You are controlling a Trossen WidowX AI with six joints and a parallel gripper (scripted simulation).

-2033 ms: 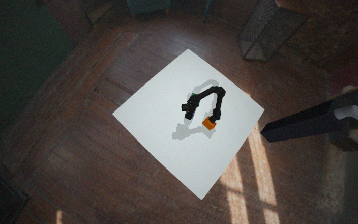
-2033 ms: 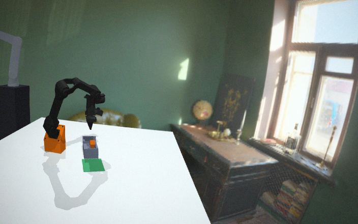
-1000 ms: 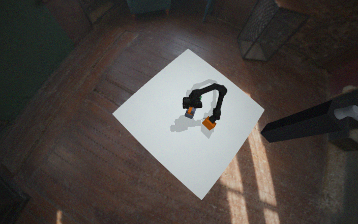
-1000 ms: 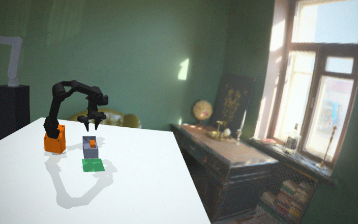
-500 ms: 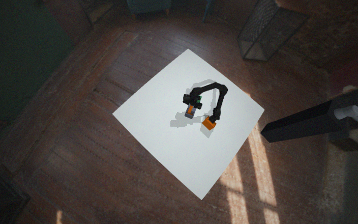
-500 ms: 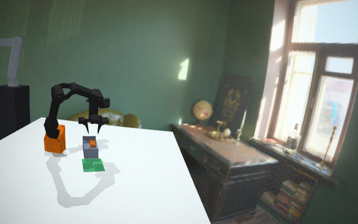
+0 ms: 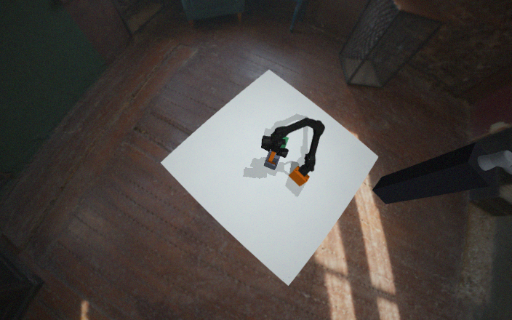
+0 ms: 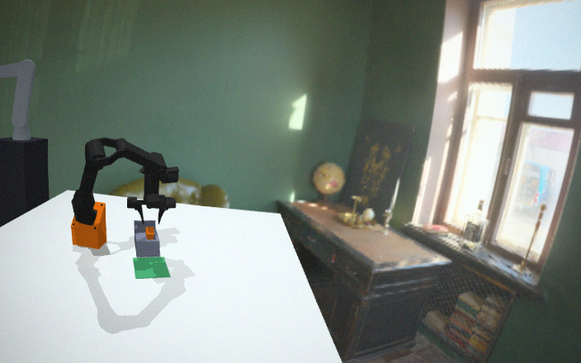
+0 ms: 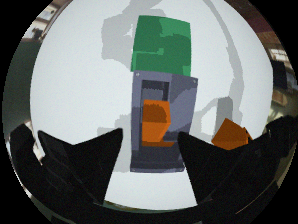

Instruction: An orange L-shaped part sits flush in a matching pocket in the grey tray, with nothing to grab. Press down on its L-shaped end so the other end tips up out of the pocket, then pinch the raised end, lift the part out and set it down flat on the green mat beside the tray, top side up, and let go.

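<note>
The orange L-shaped part [image 7: 272,156] [image 8: 149,232] [image 9: 155,122] is tipped in the grey tray [image 7: 270,166] [image 8: 148,247] [image 9: 187,110]. Its end toward the green mat [image 7: 284,142] [image 8: 149,267] [image 9: 162,40] stands raised out of the pocket, and its L-shaped end lies low at the other side. The wrist view shows bare pocket between the raised end and the mat side of the tray. My gripper [image 8: 151,223] [image 9: 151,134] is open and empty above the tray, one finger on each side of the part in the wrist view. In the top view the arm hides the fingertips and some of the mat.
The mat lies flat against one short end of the tray. The orange base of my arm [image 7: 299,176] [image 8: 88,231] [image 9: 231,135] stands on the white table [image 7: 279,233] [image 8: 257,274] beside the tray. The tray walls rise around the part.
</note>
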